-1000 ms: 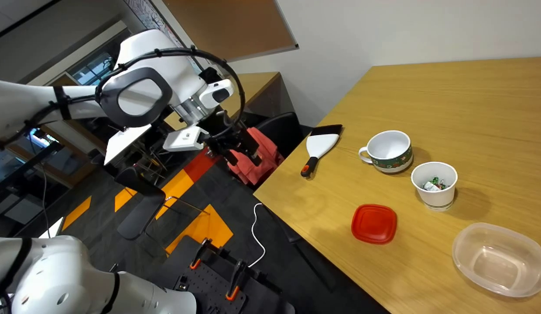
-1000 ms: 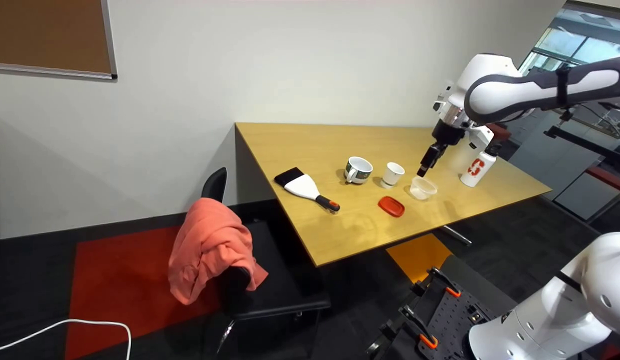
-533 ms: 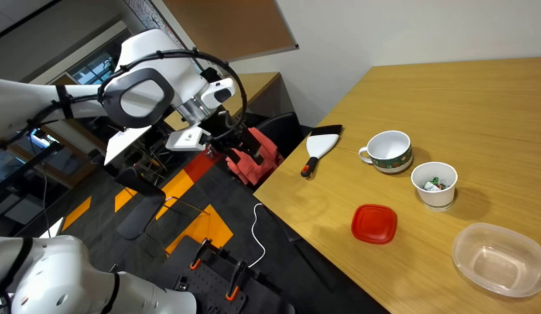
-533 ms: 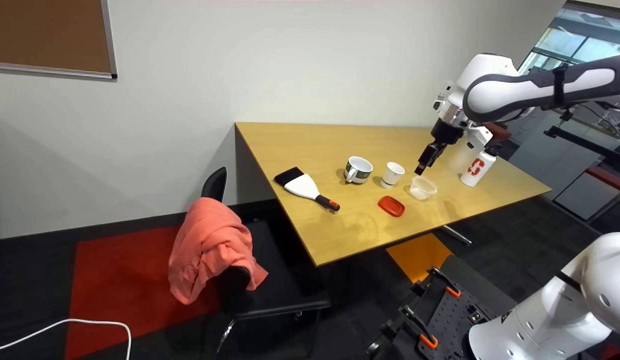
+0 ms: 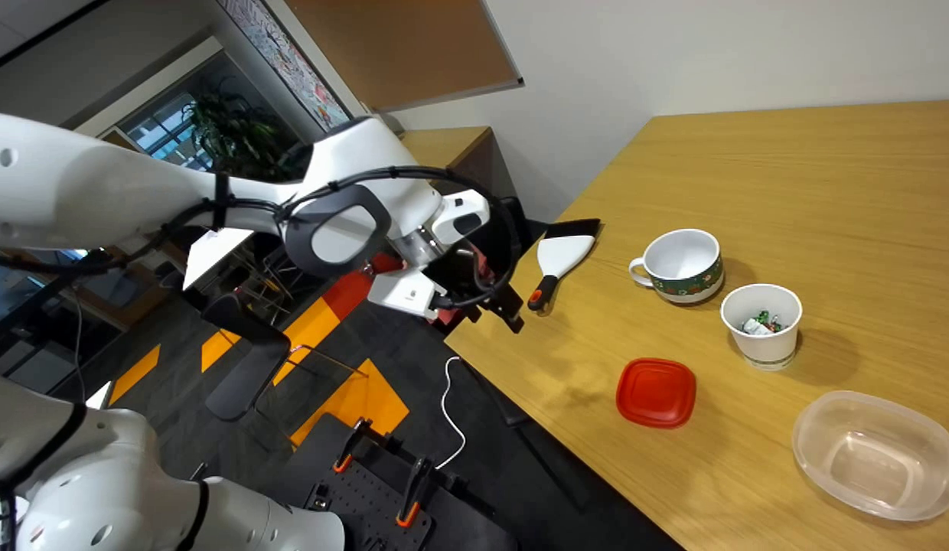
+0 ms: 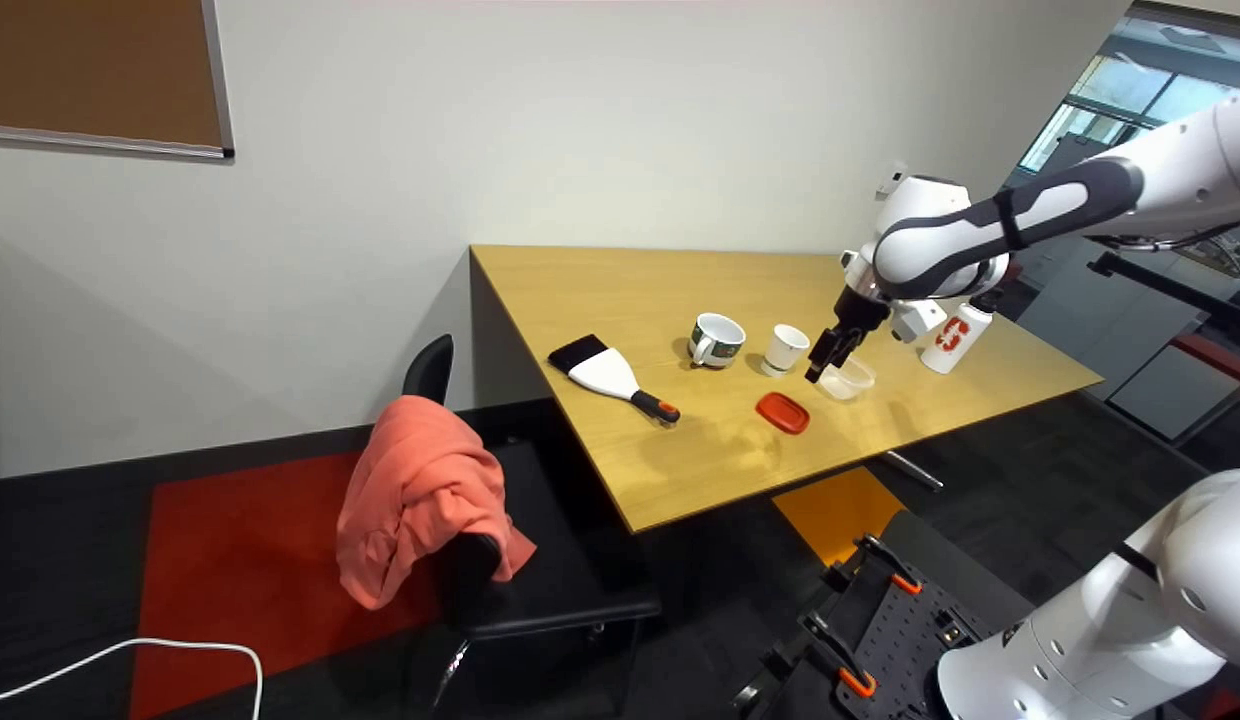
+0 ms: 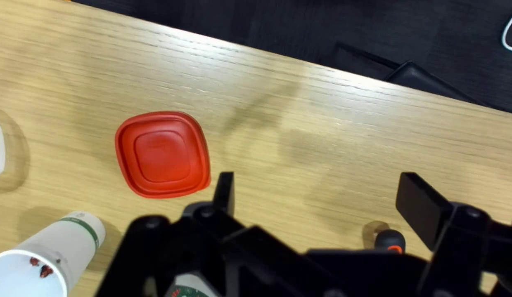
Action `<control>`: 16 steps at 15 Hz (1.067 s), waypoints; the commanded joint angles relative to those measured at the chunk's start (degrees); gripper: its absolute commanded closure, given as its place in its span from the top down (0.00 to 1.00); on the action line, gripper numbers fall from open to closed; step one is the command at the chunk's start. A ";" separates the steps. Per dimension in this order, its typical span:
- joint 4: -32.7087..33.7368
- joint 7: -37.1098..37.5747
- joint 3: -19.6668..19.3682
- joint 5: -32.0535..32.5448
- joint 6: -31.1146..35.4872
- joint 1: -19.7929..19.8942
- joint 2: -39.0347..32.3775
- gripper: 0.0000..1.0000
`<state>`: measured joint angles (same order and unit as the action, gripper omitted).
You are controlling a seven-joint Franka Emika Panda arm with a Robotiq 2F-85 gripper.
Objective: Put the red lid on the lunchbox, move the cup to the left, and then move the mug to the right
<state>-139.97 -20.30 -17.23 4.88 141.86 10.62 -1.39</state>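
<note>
One lid [image 7: 163,154] lies flat on the tabletop [image 5: 826,199], near the uncovered lunchbox [image 5: 876,455]. My end effector [image 7: 317,194] hangs spread and empty, probably to straddle the lid as the first step.

White glare streaks the upper edge of the pale wood-grain tabletop [image 7: 363,132] in the wrist view, with soft, overlapping shadows mid-frame; the black two-fingered gripper [image 7: 320,194] at the bottom is dark, its nearest parts apparently blurred. In an exterior view, pale glass window panes [image 6: 1128,82] glow at upper right.
</note>
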 commanded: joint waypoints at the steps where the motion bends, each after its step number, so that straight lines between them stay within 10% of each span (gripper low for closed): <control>1: 4.09 -2.22 0.85 -1.04 4.93 2.87 -9.23 1.00; 16: 9.42 -5.47 4.25 -1.56 9.31 8.21 -17.45 1.00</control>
<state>-133.27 -21.83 -15.17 5.23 149.03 16.05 -15.66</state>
